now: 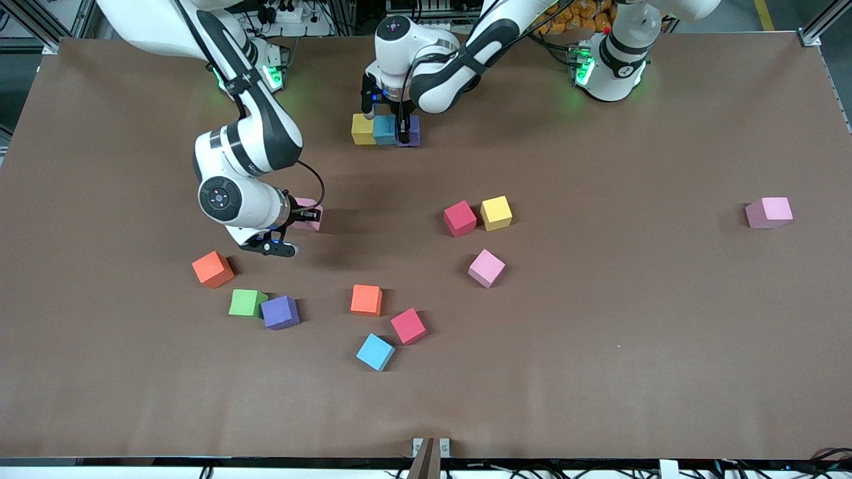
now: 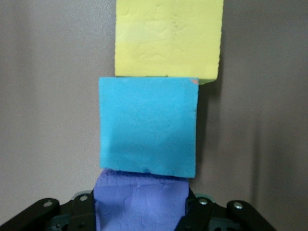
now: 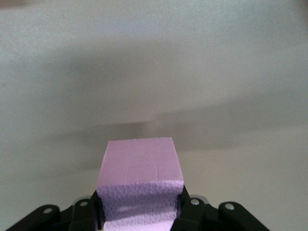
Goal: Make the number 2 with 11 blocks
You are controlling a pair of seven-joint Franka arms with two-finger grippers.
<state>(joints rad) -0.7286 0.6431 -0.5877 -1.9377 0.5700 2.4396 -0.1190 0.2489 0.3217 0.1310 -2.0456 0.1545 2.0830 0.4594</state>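
Brown bench, loose blocks scattered across it. Left pincer is down at the row's end, clenched on the purple block beside light blue and yellow. Right pincer, arm bent low, grips a pink block.

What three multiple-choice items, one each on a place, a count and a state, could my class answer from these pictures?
1. Where is the row of three cubes?
A. near the robots' bases
B. at the table edge nearest the front camera
C. stacked on an orange cube

2. How many orange cubes lie on the table?
A. none
B. two
C. four

3. What is the right tool doing?
A. open over bare table
B. shut on a green cube
C. shut on a pink cube

Key:
1 A, the yellow cube, light blue cube and purple cube sit by the bases.
2 B, one orange cube, another orange cube.
3 C, the right tool grips the pink cube.
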